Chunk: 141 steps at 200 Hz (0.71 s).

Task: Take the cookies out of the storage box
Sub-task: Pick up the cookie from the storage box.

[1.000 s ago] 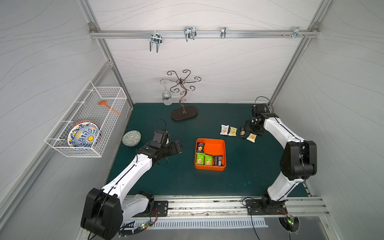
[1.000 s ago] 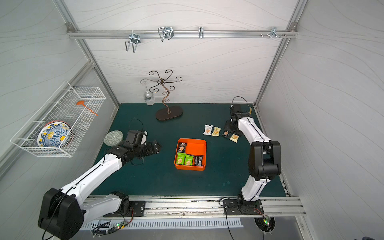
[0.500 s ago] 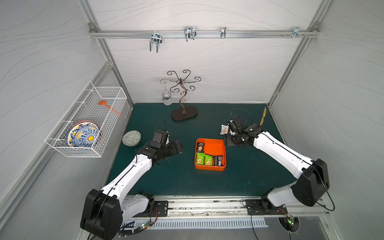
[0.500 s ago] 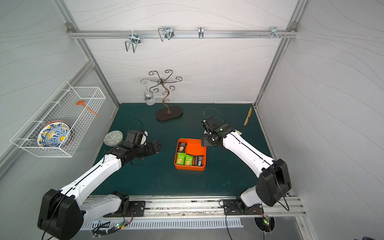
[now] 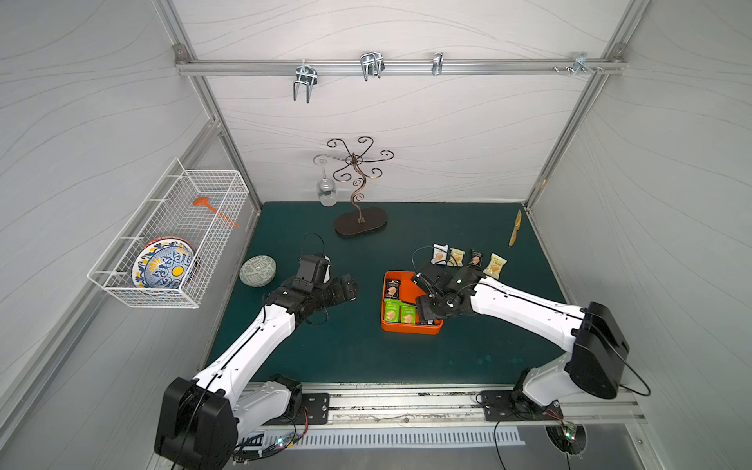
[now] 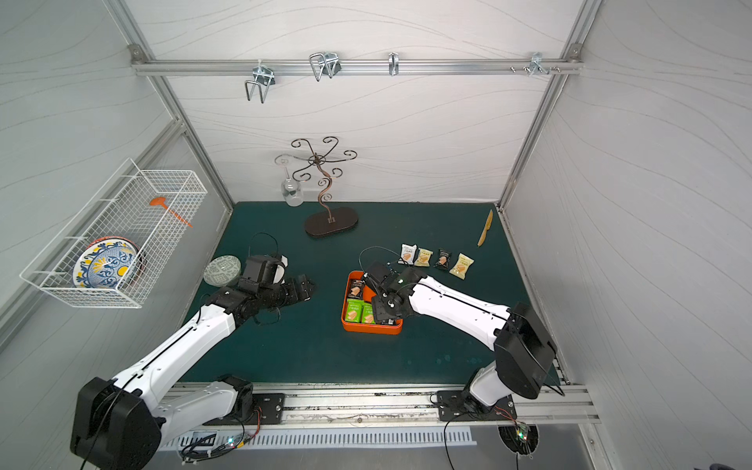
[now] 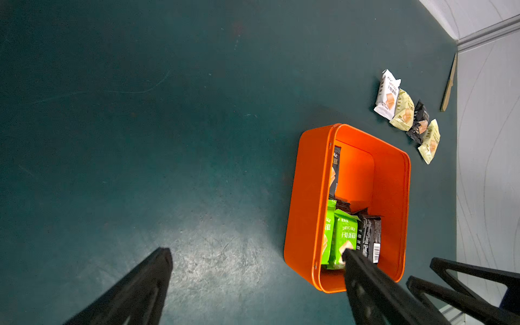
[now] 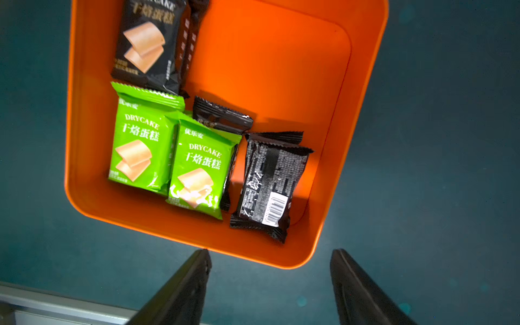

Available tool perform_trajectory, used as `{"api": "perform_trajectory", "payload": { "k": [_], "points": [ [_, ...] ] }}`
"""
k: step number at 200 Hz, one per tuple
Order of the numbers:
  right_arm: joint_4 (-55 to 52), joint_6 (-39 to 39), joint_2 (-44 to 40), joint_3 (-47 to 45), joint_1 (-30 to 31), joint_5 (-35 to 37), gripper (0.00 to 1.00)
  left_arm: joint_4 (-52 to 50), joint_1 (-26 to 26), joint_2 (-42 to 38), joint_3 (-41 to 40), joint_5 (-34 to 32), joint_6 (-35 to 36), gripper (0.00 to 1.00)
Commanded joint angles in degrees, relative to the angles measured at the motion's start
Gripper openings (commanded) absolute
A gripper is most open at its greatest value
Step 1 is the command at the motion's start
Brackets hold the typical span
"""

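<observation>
- Right wrist view: the right gripper (image 8: 271, 251) has its two fingers spread, with nothing between them. Their tips show against the green mat (image 8: 436, 140), just outside the wall of the orange storage box (image 8: 84, 84).
- In both top views this gripper hangs over the box's 4 o'clock part. The box sits near the middle of the mat.
- Cookies in the box:
  - Two green packets (image 8: 139, 149) lie side by side at the box's 7 o'clock, one overlapping the other.
  - A barcode-up black packet (image 8: 270, 185) lies just beside them, toward 5 o'clock.
  - A picture-up black packet (image 8: 146, 42) lies at 10 o'clock.
  - A half-hidden black packet (image 8: 222, 116) pokes out from under a green one.
- The left gripper (image 5: 349, 287) is at 9 o'clock from the box, well apart from it, over the mat. The left wrist view shows its fingers wide apart and holding nothing.
- A small patterned dish (image 5: 257, 270) lies at the mat's 9 o'clock edge.
- Four more cookies lie in a row on the mat at 1 o'clock from the box: a white packet (image 5: 439, 253), a pale yellow packet (image 5: 456, 257), an outer black packet (image 5: 475, 258) and a second pale yellow packet (image 5: 494, 264).
- A wooden knife (image 5: 515, 228) lies in the mat's 1 o'clock corner, by the wall.
- A scrolled metal stand (image 5: 360, 221) stands at 12 o'clock, with a glass (image 5: 326, 191) hanging upside down from it.
</observation>
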Motion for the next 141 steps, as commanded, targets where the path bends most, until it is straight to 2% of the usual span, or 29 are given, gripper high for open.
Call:
{"api": "perform_trajectory", "payload": {
  "k": [1,69,141],
  "points": [
    [0.83,2.04,2.06,0.49,0.36,-0.18,0.72,0.27,-0.02,-1.15,-0.11,0.11,0.63,0.99],
    [1.74,2.00,9.99,3.86,0.23,0.83,0.71,0.07,-0.02,-2.03,-0.28,-0.33,0.76,0.99],
    [1.58,3.97,14.22,4.22,-1.18,0.81,0.71,0.16,-0.06,-2.29,-0.46,-0.59,1.02,0.99]
  ]
}}
